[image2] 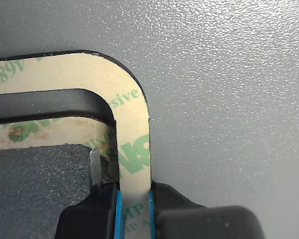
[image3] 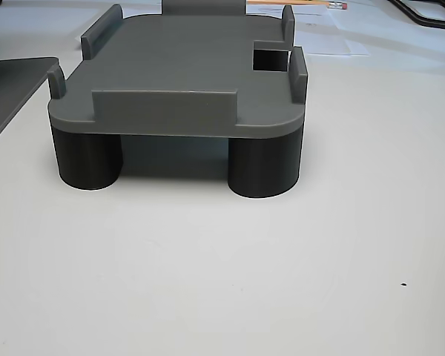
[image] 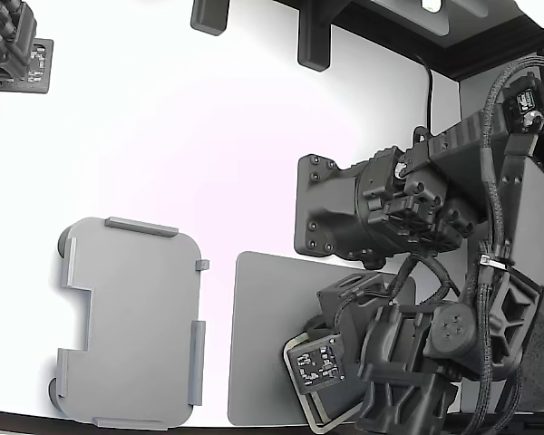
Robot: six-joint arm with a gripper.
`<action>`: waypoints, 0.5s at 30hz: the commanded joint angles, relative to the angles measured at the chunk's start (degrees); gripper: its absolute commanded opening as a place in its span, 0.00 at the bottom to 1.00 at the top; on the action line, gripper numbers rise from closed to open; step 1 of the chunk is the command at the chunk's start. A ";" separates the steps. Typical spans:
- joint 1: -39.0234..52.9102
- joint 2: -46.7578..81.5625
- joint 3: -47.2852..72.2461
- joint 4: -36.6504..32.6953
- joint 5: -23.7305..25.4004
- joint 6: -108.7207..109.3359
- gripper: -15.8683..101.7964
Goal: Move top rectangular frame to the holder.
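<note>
The claw (image2: 134,199) is clamped on one long side of the top frame (image2: 132,124), its two dark fingers (image2: 182,206) pressing the strip's inner and outer edges, blue pads touching it on both sides. The tan frame, printed with faint green lettering, curves round a corner just ahead of the fingers and runs away from the claw across the wrist view. A second tan frame (image2: 40,132) shows just beneath it, slightly offset, with a dark band between the two strips. A thin metal blade (image2: 95,169) stands close beside the inner finger, inside the frame's opening. Both frames lie over the textured grey mat (image2: 229,89).

In the exterior view the arm (image: 408,362) hangs over the mat (image: 258,335), low and to that view's right, with a whole end of the frame (image: 301,399) peeking out from under a tagged block. The holder (image: 131,322), a light grey plate with raised edge tabs and a stepped notch, sits well apart from the claw, beyond the mat on the exterior view's left. The other view shows the holder (image3: 185,74) standing on round legs on the white table (image3: 222,267), its top bare.
</note>
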 commanded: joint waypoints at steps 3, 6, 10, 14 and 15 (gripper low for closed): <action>-2.37 2.02 -6.15 4.75 -0.53 0.00 0.04; -3.60 2.11 -10.46 7.82 -0.97 0.70 0.04; -6.33 1.41 -19.07 12.83 0.97 6.86 0.04; -10.99 -0.88 -27.86 16.17 3.52 20.74 0.04; -11.95 -1.41 -29.44 16.26 4.31 24.52 0.04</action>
